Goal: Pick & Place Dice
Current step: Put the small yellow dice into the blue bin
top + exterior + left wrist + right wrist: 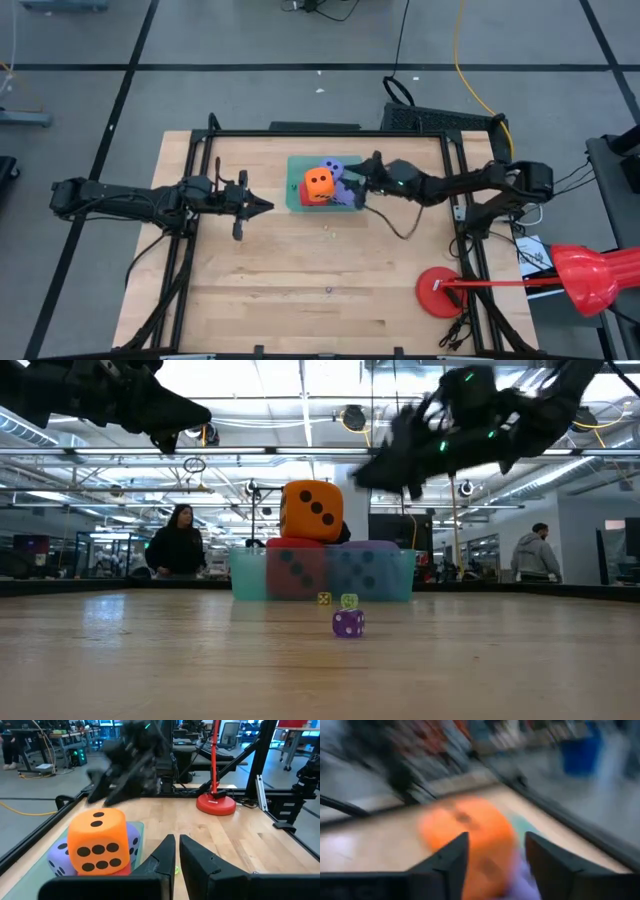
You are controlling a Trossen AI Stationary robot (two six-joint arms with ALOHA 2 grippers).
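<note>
From overhead I see my right tool [352, 186] at the edge of the shallow translucent teal tray [296, 164] near the middle of the wooden counter [300, 290], its two dark fingers [447, 857] standing apart with nothing between them. In the right wrist view the soft orange cube die with dark pips [319, 182] sits just ahead of those spread fingers, blurred. That orange die rests on top of the pile in the tray, above the soft red cube die [296, 571], with the two soft purple-blue cube dice [342, 183] beside and under it; all four are inside the tray. My left tool [262, 207] hangs over the counter to the left of the tray, apart from it, its fingers pressed together on nothing. Three tiny dice, two yellowish [324, 599] and one purple [348, 623], lie on the bare counter in front of the tray. A red round disc base with a red pole [438, 293] stands at the counter's right near corner.
</note>
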